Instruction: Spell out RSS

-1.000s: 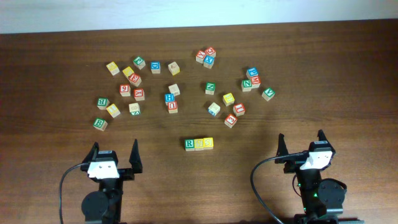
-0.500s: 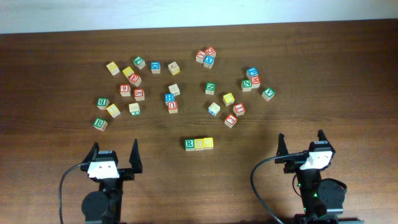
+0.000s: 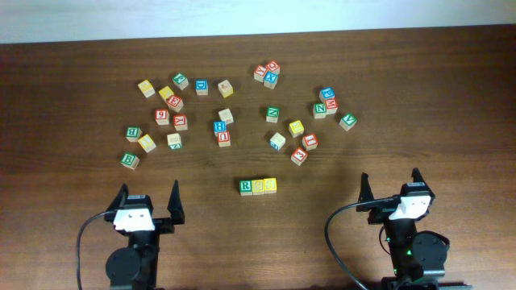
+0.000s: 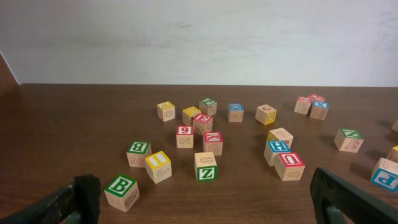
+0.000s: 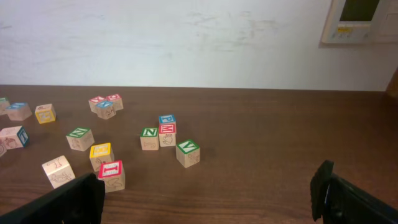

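No chg: R cube [image 3: 246, 186], two S cubes [image 3: 270, 185] in row (S's blurry). Left fingers [image 3: 175, 203], right fingers [image 3: 364, 189] spread, empty. Looks done.

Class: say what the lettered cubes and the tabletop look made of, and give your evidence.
Small pale lettered cubes: likely bare wood, matt pale sides, painted coloured faces. Dark brown tabletop: wood or wood-look laminate, streaky grain, slight sheen.
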`<action>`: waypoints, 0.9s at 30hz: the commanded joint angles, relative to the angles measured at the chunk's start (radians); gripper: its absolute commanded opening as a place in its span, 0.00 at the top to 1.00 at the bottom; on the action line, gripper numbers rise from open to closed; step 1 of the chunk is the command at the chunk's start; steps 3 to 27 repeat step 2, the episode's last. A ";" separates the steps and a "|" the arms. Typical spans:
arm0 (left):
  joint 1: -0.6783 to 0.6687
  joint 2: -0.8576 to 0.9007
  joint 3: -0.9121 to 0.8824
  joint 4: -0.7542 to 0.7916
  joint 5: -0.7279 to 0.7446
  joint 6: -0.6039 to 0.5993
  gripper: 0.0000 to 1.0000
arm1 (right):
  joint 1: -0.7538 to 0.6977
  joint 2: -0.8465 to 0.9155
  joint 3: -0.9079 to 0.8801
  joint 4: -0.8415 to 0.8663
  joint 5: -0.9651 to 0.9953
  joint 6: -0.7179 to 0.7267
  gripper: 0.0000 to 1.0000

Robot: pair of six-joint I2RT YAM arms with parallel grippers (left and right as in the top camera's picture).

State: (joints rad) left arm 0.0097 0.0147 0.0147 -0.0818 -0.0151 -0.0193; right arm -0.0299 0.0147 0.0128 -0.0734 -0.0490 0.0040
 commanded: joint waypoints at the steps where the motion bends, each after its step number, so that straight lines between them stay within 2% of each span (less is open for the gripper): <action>1: 0.006 -0.010 -0.006 -0.002 0.003 -0.002 0.01 | 0.006 -0.011 -0.007 -0.003 0.008 0.011 0.02; 27: 0.006 -0.010 -0.006 -0.002 0.003 -0.002 0.01 | 0.006 -0.011 -0.007 -0.003 0.008 0.011 0.02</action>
